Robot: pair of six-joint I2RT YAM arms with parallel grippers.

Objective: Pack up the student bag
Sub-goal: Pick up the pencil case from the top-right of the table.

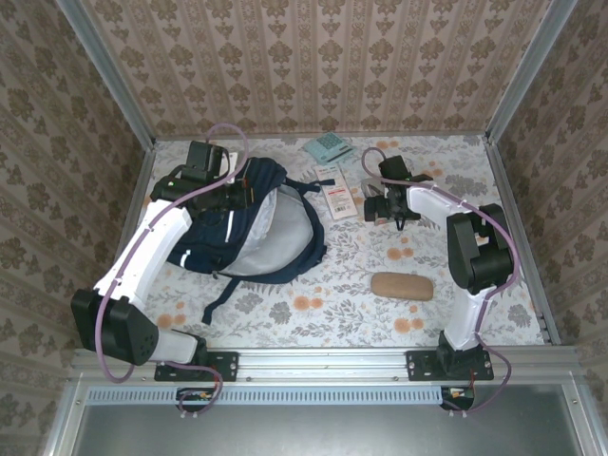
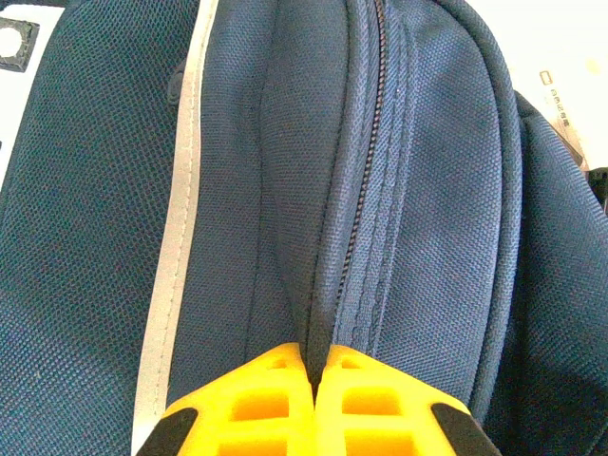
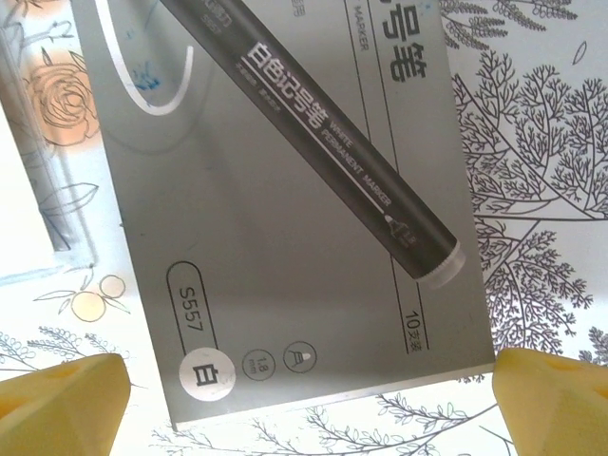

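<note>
— Where's the student bag (image 1: 261, 233)?

— Left of centre on the counter (image 1: 342, 313), held open with its grey lining showing. The left arm (image 1: 157, 242) crosses its left side and hides that part from above.

— And the left hand (image 2: 318, 366)?

— Closed tight. Its yellow fingers (image 2: 247, 399) pinch a ridge of navy fabric just beside the zip (image 2: 366, 190) (the slider is out of frame, so I cannot tell how far the zip runs).

— The right hand (image 3: 309, 394)?

— Spread wide and holding nothing, with a fingertip (image 3: 66, 394) in each lower corner of its wrist view. It hangs over the marker box (image 3: 285, 266), whose upper end is cut off by the frame. Whether the fingers touch the counter I cannot tell.

— Room to move?

— Bare counter lies between the bag and the brown case (image 1: 402, 285). A dark strap (image 1: 223, 294) trails towards the near edge. A teal calculator (image 1: 328, 147) sits close to the far wall (image 1: 313, 66), and the side walls (image 1: 57, 142) shut in left and right.
</note>
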